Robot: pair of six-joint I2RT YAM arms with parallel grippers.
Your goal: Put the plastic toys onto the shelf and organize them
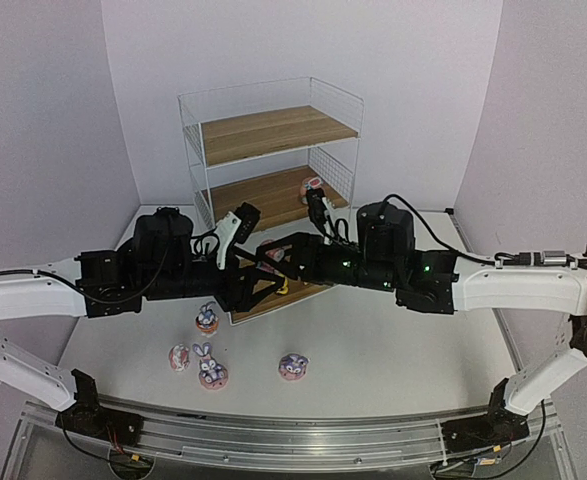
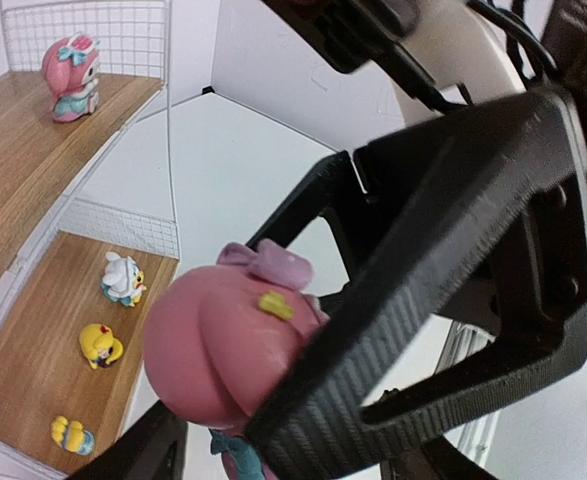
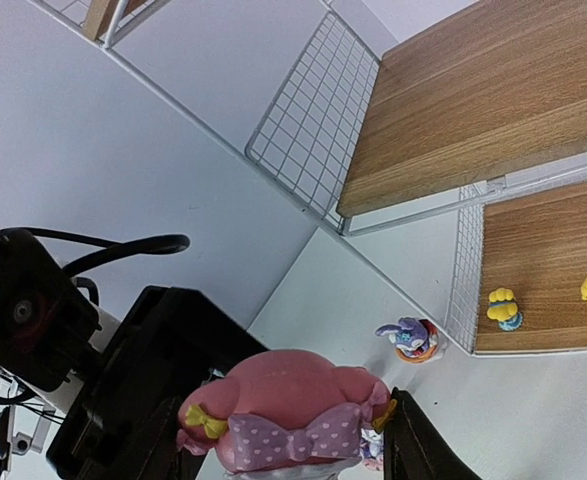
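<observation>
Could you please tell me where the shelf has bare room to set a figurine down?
The top board is bare. The middle board is free left of the pink figurine at its right end. The bottom board is busiest: white figurine, yellow figurine and yellow-and-blue figurine in a row.

White table [image 1: 393,330] between pale lilac walls [image 1: 43,120], aluminium rail [image 1: 303,440] along its near edge
</observation>
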